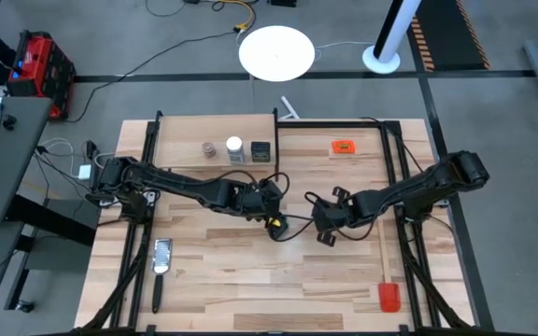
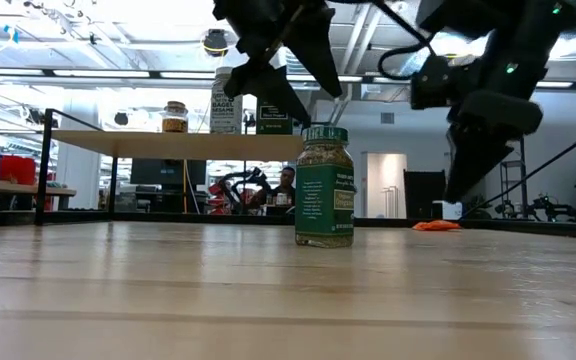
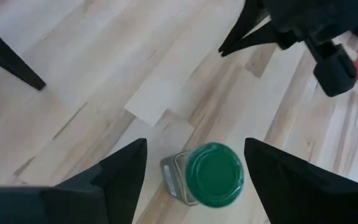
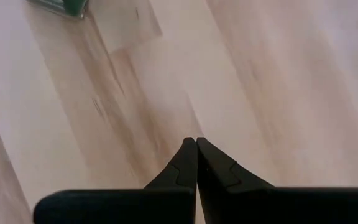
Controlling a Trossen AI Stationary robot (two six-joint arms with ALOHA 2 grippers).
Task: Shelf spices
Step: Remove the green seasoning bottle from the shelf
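Note:
A green-lidded spice jar [image 2: 325, 185] stands upright on its base near the table's middle [image 1: 276, 224]. My left gripper [image 3: 194, 162] hangs open a little above it. Its fingers stand either side of the green lid [image 3: 215, 174] and clear of it, as the low view shows [image 2: 293, 85]. My right gripper [image 4: 196, 149] is shut and empty, above bare wood to the jar's right [image 1: 325, 229]. On the shelf [image 1: 180, 149] at the far side stand a brownish jar [image 1: 210, 149], a white-lidded jar [image 1: 234, 147] and a black tin [image 1: 261, 149].
An orange tag [image 1: 344, 147] lies at the far right. A red-headed spatula [image 1: 388, 297] lies near the right front edge and a metal grater-like tool [image 1: 162, 257] at the left front. Black frame rails [image 1: 409, 243] run along both table sides.

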